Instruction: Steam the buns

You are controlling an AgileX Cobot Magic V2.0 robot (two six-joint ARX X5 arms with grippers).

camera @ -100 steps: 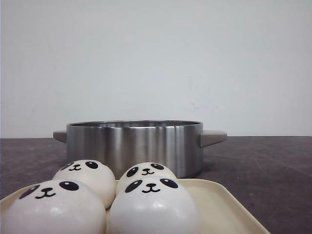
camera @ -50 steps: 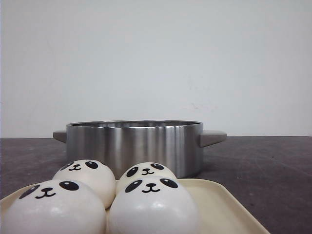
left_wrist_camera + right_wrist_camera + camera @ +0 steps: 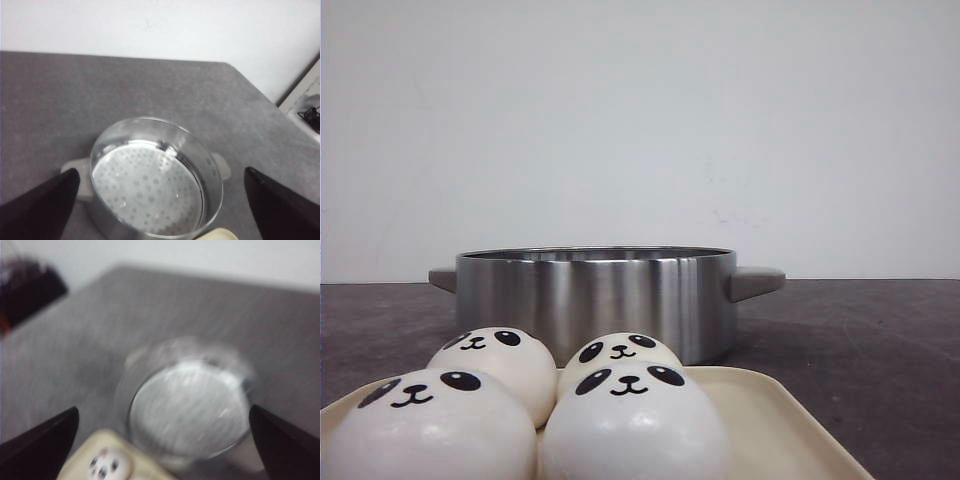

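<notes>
Nothing is steamed yet: all four buns (image 3: 620,420) sit on the cream tray (image 3: 780,420) at the lower centre of the front view, just before the steel pot (image 3: 595,300), whose perforated insert (image 3: 145,195) lies bare. The left pincer (image 3: 160,200) and right pincer (image 3: 165,440) gape wide, holding nothing. The right wrist view is blurred; no writing seems legible anywhere.

Buns: four white buns (image 3: 620,400) with panda faces, packed two by two, neighbours touching; the front pair is cut off by the lower edge.
Tray: a cream tray (image 3: 780,425) carries all four, its right part bare.
Pot: a brushed steel pot (image 3: 595,297) stands upright just behind the tray, a grey handle on each side.
Surface: dark grey surface (image 3: 880,340) under both.
Background: plain pale wall (image 3: 640,120).
</notes>
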